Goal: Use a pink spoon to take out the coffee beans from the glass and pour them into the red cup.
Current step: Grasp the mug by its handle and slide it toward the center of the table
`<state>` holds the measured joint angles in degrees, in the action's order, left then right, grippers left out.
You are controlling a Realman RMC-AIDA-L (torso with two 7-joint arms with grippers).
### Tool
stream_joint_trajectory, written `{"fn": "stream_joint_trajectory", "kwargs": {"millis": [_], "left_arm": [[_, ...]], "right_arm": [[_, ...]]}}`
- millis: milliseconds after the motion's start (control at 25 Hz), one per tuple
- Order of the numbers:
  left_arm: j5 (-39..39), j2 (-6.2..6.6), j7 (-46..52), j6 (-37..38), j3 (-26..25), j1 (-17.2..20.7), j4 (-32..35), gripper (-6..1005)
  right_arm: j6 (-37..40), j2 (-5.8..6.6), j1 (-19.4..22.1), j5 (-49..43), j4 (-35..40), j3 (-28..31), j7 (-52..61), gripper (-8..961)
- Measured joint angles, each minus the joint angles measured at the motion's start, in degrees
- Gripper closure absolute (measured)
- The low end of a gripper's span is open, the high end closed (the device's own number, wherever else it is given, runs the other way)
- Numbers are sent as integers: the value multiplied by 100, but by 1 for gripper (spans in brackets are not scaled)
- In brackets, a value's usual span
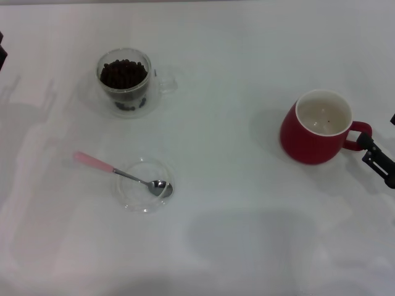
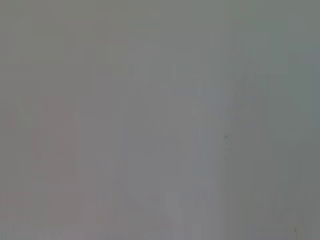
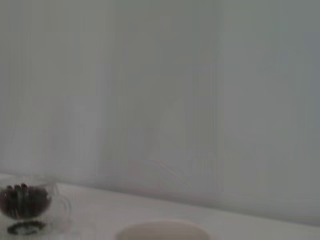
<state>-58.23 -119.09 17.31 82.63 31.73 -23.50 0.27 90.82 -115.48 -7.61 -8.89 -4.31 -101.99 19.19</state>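
The glass [image 1: 124, 83] stands at the back left, clear and heaped with dark coffee beans [image 1: 124, 73]. In the right wrist view the glass [image 3: 27, 207] and its coffee beans [image 3: 22, 199] show far off. The pink spoon [image 1: 111, 168] lies at the front left, its shiny bowl resting in a flat clear saucer [image 1: 139, 196]. On the right the red cup [image 1: 311, 140] stands upright, and its cream inside holds no heap. Its pale rim [image 3: 162, 230] shows in the right wrist view. My right gripper [image 1: 374, 155] is right beside the cup's handle. Only a dark sliver of my left gripper [image 1: 2, 54] shows at the left edge.
The white table [image 1: 222, 234] stretches between the glass, the saucer and the red cup. The left wrist view shows only a plain pale surface.
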Motion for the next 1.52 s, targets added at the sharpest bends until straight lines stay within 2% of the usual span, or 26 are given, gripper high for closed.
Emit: {"fn": "stream_joint_trajectory", "kwargs": {"millis": [600,800,1000,1520], "left_arm": [[7,-15,0,-1,0,57,-37,302],[7,-26,0,-1,0,86,-46,302],[6,-27,1,0,0,90,-46,302],[5,-27,26,9,0,41,-52,301]], "right_arm": [[-1405,-18,-41,-28,578,-12,-229,178],[-1522,-19,-32,-12,645,9,-392,179],[-1509,-5,-28,-15,647,14,-463,401],[-1256,0,-38,-191,654,-30,-617,662]]}}
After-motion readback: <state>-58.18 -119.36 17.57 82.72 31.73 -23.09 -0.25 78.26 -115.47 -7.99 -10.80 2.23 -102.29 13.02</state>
